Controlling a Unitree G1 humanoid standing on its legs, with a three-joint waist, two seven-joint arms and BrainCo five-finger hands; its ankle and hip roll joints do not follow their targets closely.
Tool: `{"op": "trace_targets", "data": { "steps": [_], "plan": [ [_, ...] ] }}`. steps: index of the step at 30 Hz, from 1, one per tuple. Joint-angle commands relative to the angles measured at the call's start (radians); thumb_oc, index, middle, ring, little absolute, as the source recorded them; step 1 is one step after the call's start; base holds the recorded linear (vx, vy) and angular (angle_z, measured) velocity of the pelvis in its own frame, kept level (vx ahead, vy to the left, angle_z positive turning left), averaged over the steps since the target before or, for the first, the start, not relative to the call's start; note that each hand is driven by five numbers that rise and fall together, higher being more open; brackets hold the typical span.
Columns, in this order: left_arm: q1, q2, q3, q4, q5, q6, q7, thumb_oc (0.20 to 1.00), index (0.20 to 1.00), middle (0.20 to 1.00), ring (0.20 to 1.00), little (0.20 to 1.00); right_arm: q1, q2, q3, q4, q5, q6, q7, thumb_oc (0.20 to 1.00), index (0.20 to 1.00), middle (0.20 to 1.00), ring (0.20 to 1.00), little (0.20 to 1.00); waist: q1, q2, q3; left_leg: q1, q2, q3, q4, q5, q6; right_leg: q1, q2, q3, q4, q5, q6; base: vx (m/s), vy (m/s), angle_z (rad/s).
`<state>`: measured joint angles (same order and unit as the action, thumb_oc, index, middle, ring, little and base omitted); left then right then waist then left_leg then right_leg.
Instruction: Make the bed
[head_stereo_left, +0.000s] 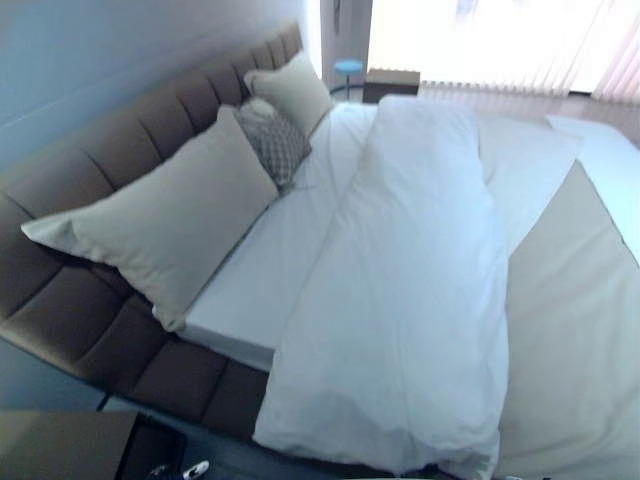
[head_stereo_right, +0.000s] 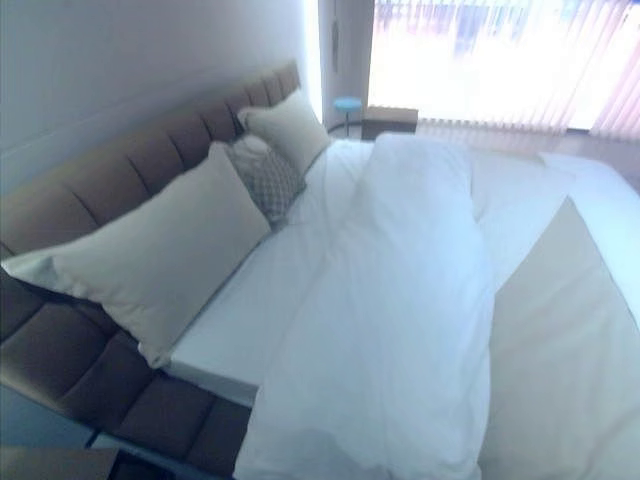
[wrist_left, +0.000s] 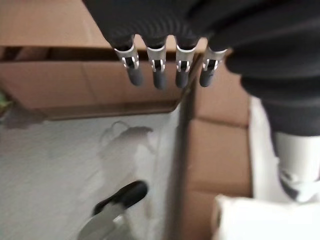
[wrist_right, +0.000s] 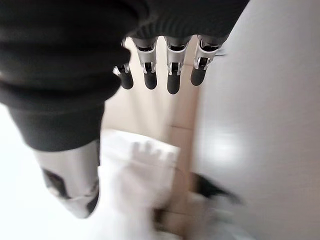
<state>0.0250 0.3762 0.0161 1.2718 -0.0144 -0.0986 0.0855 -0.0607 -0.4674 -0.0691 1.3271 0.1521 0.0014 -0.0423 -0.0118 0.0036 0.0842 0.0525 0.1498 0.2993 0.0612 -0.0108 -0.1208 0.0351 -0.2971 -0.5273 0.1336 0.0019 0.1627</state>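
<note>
A white duvet (head_stereo_left: 410, 290) lies bunched in a long heap down the middle of the bed, from the far end to the near edge. To its right spreads a beige cover (head_stereo_left: 580, 340). Bare white sheet (head_stereo_left: 265, 270) shows to its left. A large cream pillow (head_stereo_left: 170, 220), a grey patterned cushion (head_stereo_left: 272, 140) and a second cream pillow (head_stereo_left: 295, 90) lean on the brown padded headboard (head_stereo_left: 100, 150). My left hand (wrist_left: 159, 70) hangs open beside the brown bed frame (wrist_left: 220, 150), holding nothing. My right hand (wrist_right: 172, 70) is open too, above a white fold of bedding (wrist_right: 140, 175).
A dark nightstand (head_stereo_left: 60, 445) stands at the near left corner by the headboard. Grey floor (wrist_left: 60, 165) runs along the bed frame. Far off, a small blue stool (head_stereo_left: 347, 68) stands near the bright window with vertical blinds (head_stereo_left: 500, 40).
</note>
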Motion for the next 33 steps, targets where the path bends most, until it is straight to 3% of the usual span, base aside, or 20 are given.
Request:
{"op": "trace_targets", "data": {
  "steps": [1, 5, 6, 7, 11, 15, 17, 18, 19, 20, 25, 29, 33],
  "plan": [
    [0.000, 0.054, 0.055, -0.095, -0.022, -0.055, 0.058, 1.000, 1.000, 1.000, 1.000, 1.000, -0.097, -0.045, -0.062, -0.032, 0.056, -0.043, -0.105, 1.000, 1.000, 1.000, 1.000, 1.000, 0.014, -0.010, 0.032, 0.007, -0.007, -0.027, 0.023, -0.002, 0.013, -0.014, -0.012, -0.031, -0.029, 0.073, 0.041, 0.05, 0.023, -0.03],
    [0.107, 0.068, 0.167, -0.517, -0.146, -0.133, 0.137, 1.000, 1.000, 1.000, 1.000, 1.000, -0.013, -0.012, -0.139, -0.486, 0.130, -0.140, -0.196, 1.000, 1.000, 1.000, 1.000, 1.000, 0.011, -0.014, 0.018, 0.020, -0.016, -0.015, 0.028, 0.004, 0.026, -0.004, -0.024, -0.035, -0.027, 0.083, 0.031, 0.01, 0.002, -0.01],
    [0.107, 0.068, 0.167, -0.518, -0.146, -0.133, 0.137, 1.000, 1.000, 1.000, 1.000, 1.000, -0.013, -0.012, -0.139, -0.487, 0.130, -0.139, -0.197, 1.000, 1.000, 1.000, 1.000, 1.000, 0.011, -0.014, 0.018, 0.020, -0.016, -0.015, 0.028, 0.004, 0.026, -0.004, -0.024, -0.035, -0.027, 0.082, 0.031, 0.05, 0.010, -0.07],
    [0.125, 0.059, 0.208, -0.707, -0.214, -0.183, 0.145, 1.000, 1.000, 1.000, 1.000, 1.000, 0.037, 0.007, -0.132, -0.733, 0.120, -0.196, -0.174, 1.000, 1.000, 1.000, 1.000, 1.000, 0.007, -0.016, 0.016, 0.028, -0.016, -0.017, 0.035, -0.005, 0.029, -0.001, -0.026, -0.030, -0.018, 0.076, 0.030, 0.05, 0.006, -0.08],
    [0.075, 0.048, 0.173, -1.040, -0.341, -0.252, 0.086, 1.000, 1.000, 1.000, 1.000, 1.000, 0.006, 0.043, -0.094, -0.942, 0.200, -0.268, -0.107, 1.000, 1.000, 1.000, 1.000, 1.000, 0.002, -0.017, 0.018, 0.042, -0.025, -0.012, 0.023, -0.010, 0.031, 0.006, -0.030, -0.033, -0.021, 0.081, 0.029, 0.05, 0.014, -0.07],
    [-0.037, 0.049, 0.082, -1.202, -0.430, -0.278, -0.001, 1.000, 1.000, 1.000, 1.000, 1.000, -0.084, 0.033, 0.031, -1.079, 0.152, -0.268, -0.056, 1.000, 1.000, 1.000, 1.000, 1.000, -0.001, -0.013, 0.054, 0.020, -0.038, -0.007, 0.022, -0.008, 0.038, -0.035, -0.049, -0.029, 0.001, 0.098, 0.032, -0.03, 0.028, -0.05],
    [-0.084, 0.044, 0.045, -1.221, -0.467, -0.287, -0.020, 1.000, 1.000, 1.000, 1.000, 1.000, -0.120, 0.037, 0.061, -1.095, 0.170, -0.266, -0.041, 1.000, 1.000, 1.000, 1.000, 1.000, -0.002, -0.013, 0.076, 0.006, -0.040, -0.007, 0.031, -0.008, 0.040, -0.053, -0.055, -0.027, 0.013, 0.097, 0.031, -0.10, 0.013, -0.12],
    [-0.151, 0.031, -0.022, -1.233, -0.518, -0.289, -0.038, 1.000, 1.000, 1.000, 1.000, 1.000, -0.175, 0.054, 0.109, -1.114, 0.225, -0.268, -0.013, 1.000, 1.000, 1.000, 1.000, 1.000, -0.006, -0.013, 0.106, -0.017, -0.041, -0.008, 0.047, -0.008, 0.041, -0.073, -0.061, -0.026, 0.023, 0.099, 0.029, -0.15, 0.004, -0.14],
    [-0.234, 0.024, -0.084, -1.237, -0.513, -0.287, -0.031, 1.000, 1.000, 1.000, 1.000, 1.000, -0.234, 0.067, 0.149, -1.114, 0.245, -0.268, -0.016, 1.000, 1.000, 1.000, 1.000, 1.000, -0.008, -0.008, 0.152, -0.051, -0.041, -0.012, 0.077, -0.011, 0.043, -0.097, -0.071, -0.028, 0.042, 0.097, 0.025, -0.09, 0.001, -0.11],
    [-0.233, 0.025, -0.084, -1.236, -0.514, -0.287, -0.031, 1.000, 1.000, 1.000, 1.000, 1.000, -0.234, 0.068, 0.150, -1.113, 0.245, -0.267, -0.015, 1.000, 1.000, 1.000, 1.000, 1.000, -0.007, -0.004, 0.150, -0.043, -0.037, -0.024, 0.078, -0.028, 0.035, -0.092, -0.065, -0.013, 0.049, 0.081, 0.039, -0.08, 0.002, -0.12],
    [-0.505, 0.000, -0.271, -1.173, -0.465, -0.312, 0.024, 1.000, 1.000, 1.000, 1.000, 1.000, -0.463, 0.129, 0.279, -1.047, 0.273, -0.275, -0.065, 1.000, 1.000, 1.000, 1.000, 1.000, -0.012, 0.004, 0.275, -0.144, -0.023, -0.016, 0.143, -0.028, 0.033, -0.198, -0.095, 0.002, 0.094, 0.087, 0.035, -0.16, 0.003, -0.10],
    [-0.728, -0.065, -0.406, -1.032, -0.629, -0.307, -0.001, 1.000, 1.000, 1.000, 1.000, 1.000, -0.636, 0.152, 0.366, -0.942, 0.427, -0.276, -0.050, 1.000, 1.000, 1.000, 1.000, 1.000, -0.020, -0.009, 0.371, -0.297, -0.001, -0.031, 0.240, -0.029, 0.030, -0.330, -0.109, 0.022, 0.147, 0.086, 0.023, -0.24, -0.060, -0.06],
    [-0.857, -0.132, -0.486, -0.863, -0.844, -0.239, -0.079, 1.000, 1.000, 1.000, 1.000, 1.000, -0.761, 0.188, 0.426, -0.859, 0.607, -0.258, -0.004, 1.000, 1.000, 1.000, 1.000, 1.000, -0.040, -0.016, 0.435, -0.460, 0.016, -0.034, 0.319, -0.026, 0.027, -0.487, -0.123, 0.042, 0.215, 0.078, 0.012, -0.20, -0.053, 0.07]
  ]
}}
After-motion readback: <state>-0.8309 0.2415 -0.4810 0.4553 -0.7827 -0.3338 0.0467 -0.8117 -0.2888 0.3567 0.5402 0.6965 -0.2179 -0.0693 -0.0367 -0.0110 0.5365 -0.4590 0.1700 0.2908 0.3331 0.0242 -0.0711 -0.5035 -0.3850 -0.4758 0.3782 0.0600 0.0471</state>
